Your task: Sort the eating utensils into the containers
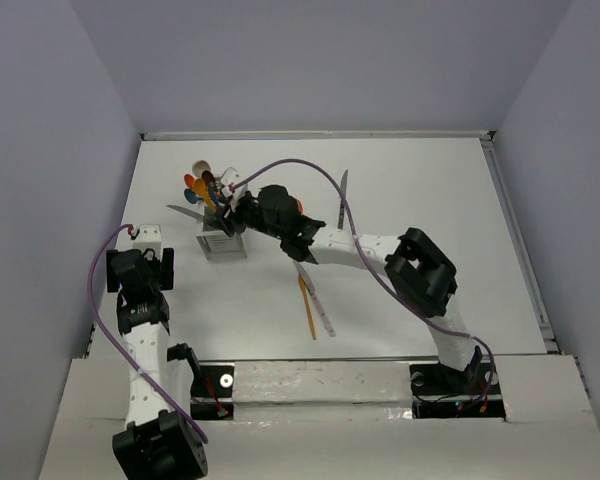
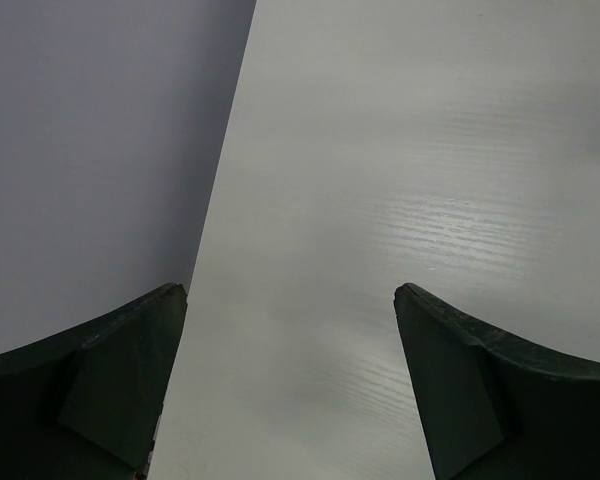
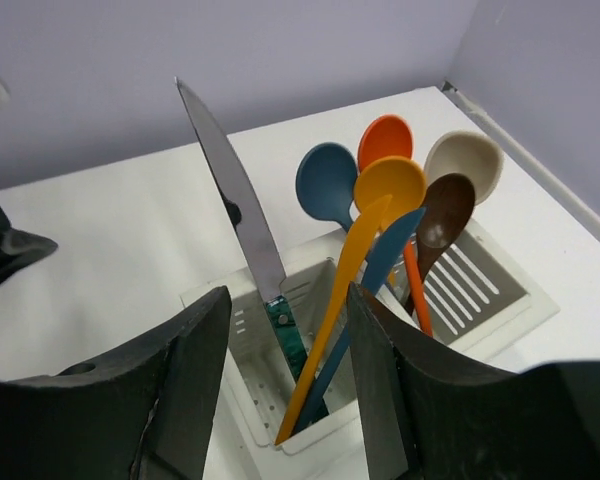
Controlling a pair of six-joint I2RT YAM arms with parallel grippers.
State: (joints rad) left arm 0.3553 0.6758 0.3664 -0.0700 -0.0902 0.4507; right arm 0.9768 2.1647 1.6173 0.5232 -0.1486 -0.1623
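Right wrist view: the right gripper [image 3: 288, 290] hangs just over the white caddy [image 3: 248, 385], its jaws about half apart.
Right grip: nothing seems pinched. The amber knife [image 3: 388, 186] passes between the fingers in this picture, but it probably stands free in its compartment.
Caddy contents: a blue spoon [image 3: 326, 180], an orange spoon [image 3: 385, 140], a beige spoon [image 3: 464, 160] and a brown spoon [image 3: 445, 212] lean together, bowls up. A teal-handled knife [image 3: 232, 190] stands beside them, blade up and tilted away.
Caddy place: near the far left corner of the table [image 1: 430, 190].
Left gripper [image 2: 290, 290]: fully spread and empty, over bare table by the left edge.
Loose utensils: an orange utensil [image 1: 307, 312] and a pale knife [image 1: 321, 308] lie side by side toward the near edge. A grey knife [image 1: 342, 198] lies toward the far edge.
Step in hand: I judge it as placing a knife into the caddy.
Next move: the right arm should rise straight up, clear of the bowls, and then go to the pair at the near edge.
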